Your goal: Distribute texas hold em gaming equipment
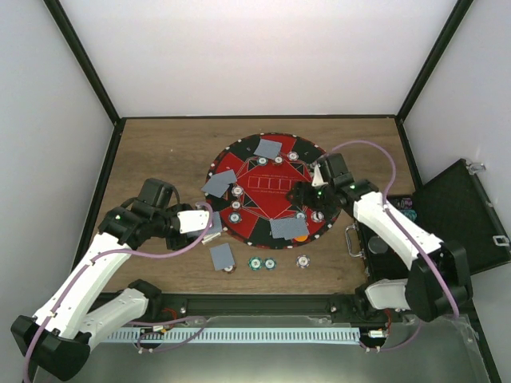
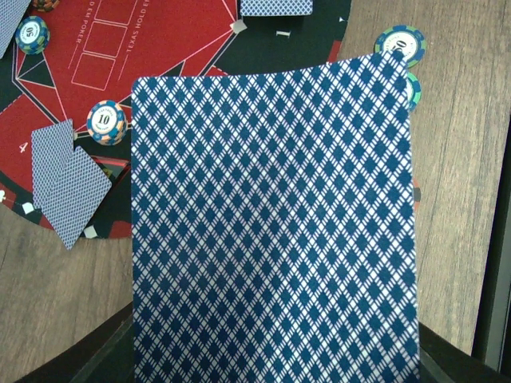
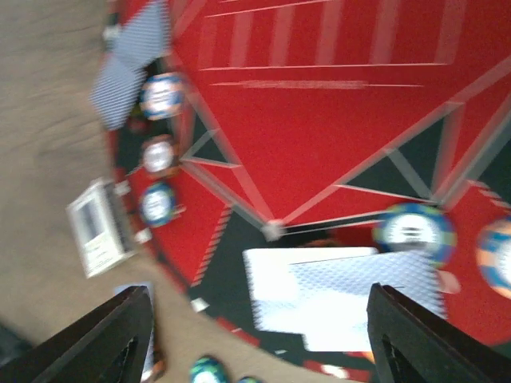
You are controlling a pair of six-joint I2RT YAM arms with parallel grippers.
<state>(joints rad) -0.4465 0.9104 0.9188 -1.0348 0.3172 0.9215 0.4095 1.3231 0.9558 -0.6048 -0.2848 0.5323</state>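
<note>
On the wooden table (image 1: pixel 160 152), a round red-and-black mat (image 1: pixel 267 199) carries face-down cards (image 1: pixel 267 148) and chips (image 1: pixel 236 205). The left gripper (image 1: pixel 201 222), just off the mat's left edge, is clamped on a blue-patterned card (image 2: pixel 271 223) (whether more lie beneath it I cannot tell). The right gripper (image 1: pixel 303 195) hangs over the mat, its fingers (image 3: pixel 120 327) spread wide with nothing between them, above a pair of cards (image 3: pixel 335 295) by the near rim. One loose card (image 1: pixel 222 255), two teal chips (image 1: pixel 255 263) and a pale chip (image 1: pixel 303 261) lie on bare wood in front.
</note>
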